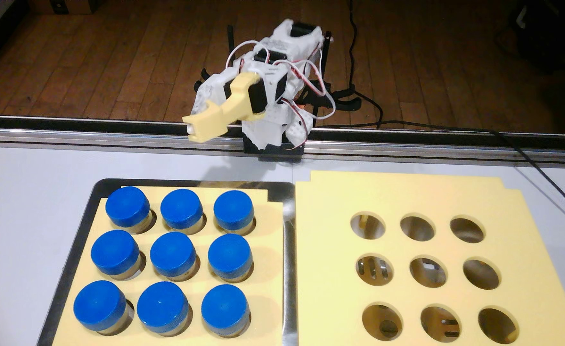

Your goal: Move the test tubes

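Blue-capped test tubes (173, 254): you see nine, three-by-three, upright in yellow foam insert (268, 259) inside metal tray (289, 266), left on tabletop (25, 199). Tube bodies mostly hidden under caps. Second foam block (407, 196) just right of tray, nine holes without tubes. Gripper (193, 128) raised above tabletop's far edge, well apart from tubes, pointing left, holding nothing. Fingers overlap from this angle; you cannot tell how far open. Tray's near edge cut off by frame.
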